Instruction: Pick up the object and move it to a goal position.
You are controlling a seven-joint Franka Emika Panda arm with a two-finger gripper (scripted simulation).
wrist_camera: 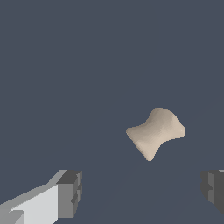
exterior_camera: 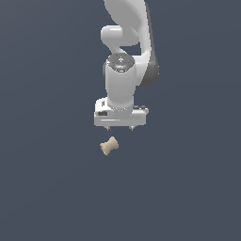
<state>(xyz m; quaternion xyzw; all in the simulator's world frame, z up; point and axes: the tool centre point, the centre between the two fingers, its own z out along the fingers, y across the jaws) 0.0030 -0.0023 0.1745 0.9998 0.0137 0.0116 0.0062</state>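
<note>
wrist view: matte beige bone-shaped object (wrist_camera: 156,132) beyond end effector (wrist_camera: 142,192), fingers spread apart

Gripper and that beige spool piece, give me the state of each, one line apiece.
gripper: open, fingers spread wide, holding nothing, pointing down above the surface.
beige spool piece: free and ungrasped, lying on its side on the dark surface, at an angle, clear of both fingers.

Object (exterior_camera: 109,146): plain matte beige, unpatterned. Tool (exterior_camera: 119,127): white body, with dark grey fingers (wrist_camera: 70,192). Arm (exterior_camera: 123,70): glossy white with dark grey joint sections. Surface (exterior_camera: 47,188): uniform dark slate blue-grey, unmarked.
</note>
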